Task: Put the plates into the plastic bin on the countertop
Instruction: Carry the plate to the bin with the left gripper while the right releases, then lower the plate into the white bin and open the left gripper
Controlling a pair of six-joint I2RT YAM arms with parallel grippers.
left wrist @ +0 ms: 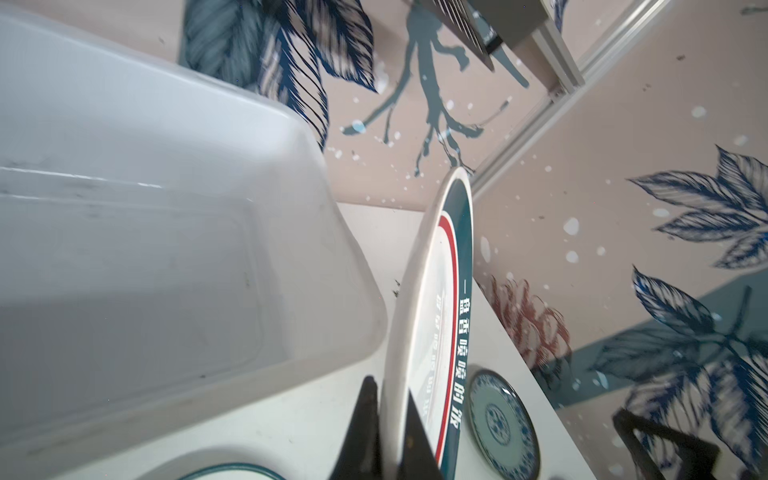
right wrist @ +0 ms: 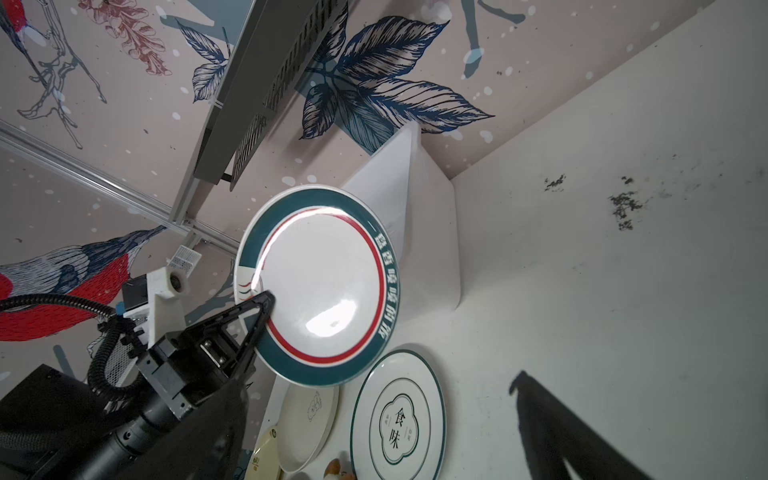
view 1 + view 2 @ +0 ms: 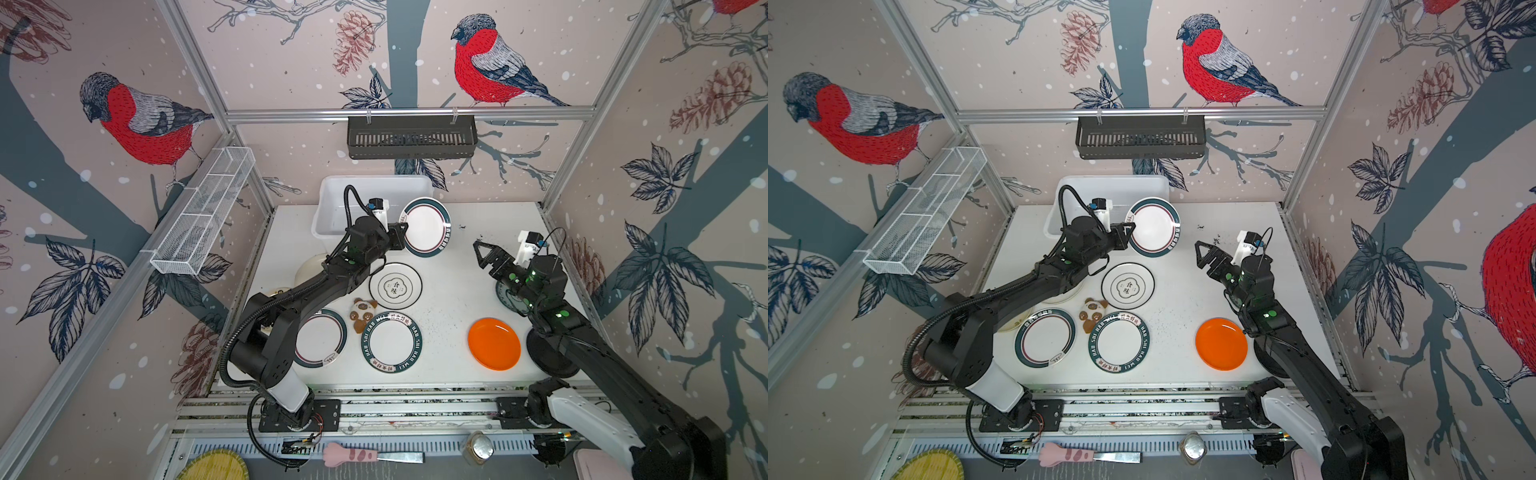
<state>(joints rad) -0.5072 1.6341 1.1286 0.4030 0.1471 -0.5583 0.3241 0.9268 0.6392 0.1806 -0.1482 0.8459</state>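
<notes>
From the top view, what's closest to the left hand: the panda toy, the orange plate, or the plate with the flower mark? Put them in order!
1. Plate with the flower mark: mid-table, right next to the left hand, toward the front.
2. Panda toy: farther toward the front, slightly left.
3. Orange plate: farthest, at the front right.

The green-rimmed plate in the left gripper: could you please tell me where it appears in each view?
Top view: plate upper middle, beside the plastic bin.
Top view: plate upper middle, same spot.
Left wrist: edge-on, mid-picture, plastic bin alongside.
Right wrist: face-on, mid-picture, before the plastic bin.
Shared landmark: the plastic bin.
</notes>
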